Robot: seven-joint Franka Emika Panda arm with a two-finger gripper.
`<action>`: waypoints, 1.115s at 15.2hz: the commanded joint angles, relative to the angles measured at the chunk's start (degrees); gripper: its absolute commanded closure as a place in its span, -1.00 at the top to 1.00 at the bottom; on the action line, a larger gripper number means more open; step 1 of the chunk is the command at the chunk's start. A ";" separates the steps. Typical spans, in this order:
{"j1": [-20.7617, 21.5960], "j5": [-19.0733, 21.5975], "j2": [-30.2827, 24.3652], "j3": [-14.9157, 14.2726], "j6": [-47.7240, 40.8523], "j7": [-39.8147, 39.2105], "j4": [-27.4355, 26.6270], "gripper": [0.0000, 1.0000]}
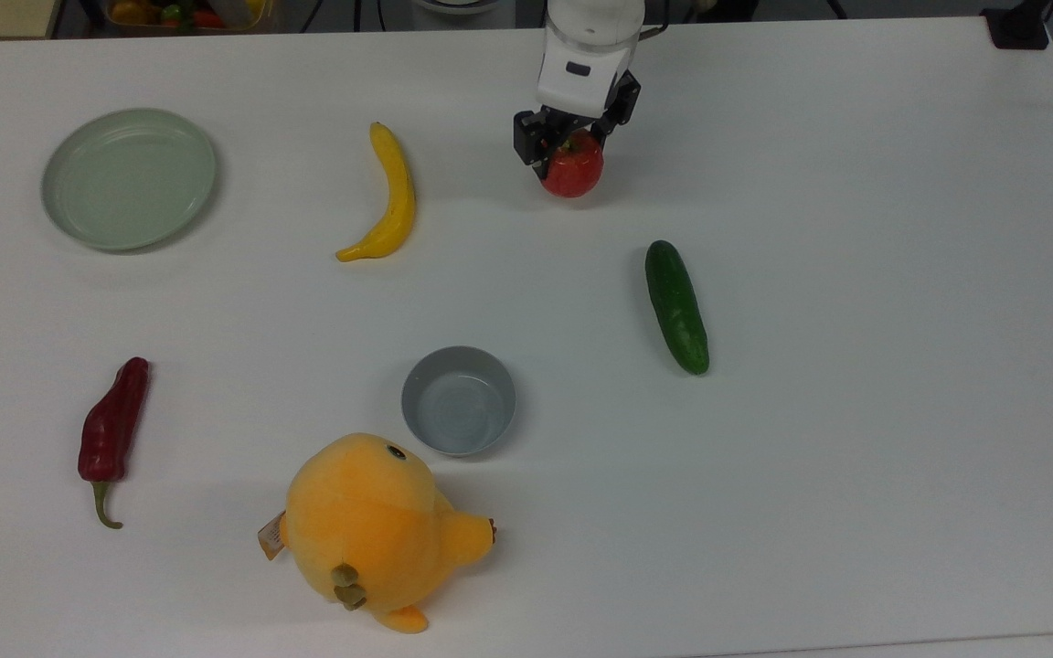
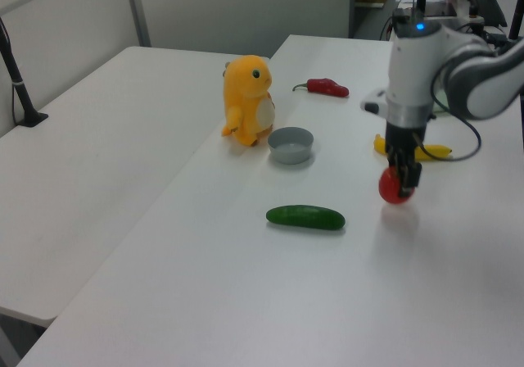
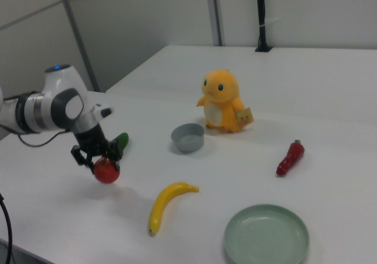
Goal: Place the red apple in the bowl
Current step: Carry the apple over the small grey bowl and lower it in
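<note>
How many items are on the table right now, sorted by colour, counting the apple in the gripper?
Red: 2, the red apple and the chili pepper
Yellow: 2, the banana and the plush toy
Green: 2, the cucumber and the plate
Grey: 1, the bowl
Total: 7
</note>
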 commanded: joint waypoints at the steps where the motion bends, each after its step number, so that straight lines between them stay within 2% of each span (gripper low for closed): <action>1: -1.91 0.33 4.06 -1.23 -9.87 -0.21 15.65 -0.41; 5: -1.56 1.56 14.26 -6.94 -17.63 -0.29 35.97 -0.41; 8: -1.56 2.62 22.43 -9.75 -15.37 -0.29 45.83 -0.41; 13: -1.56 2.53 29.74 -10.03 -1.05 2.16 47.01 -0.38; 17: -1.56 1.83 32.83 -10.03 4.50 2.08 46.48 -0.36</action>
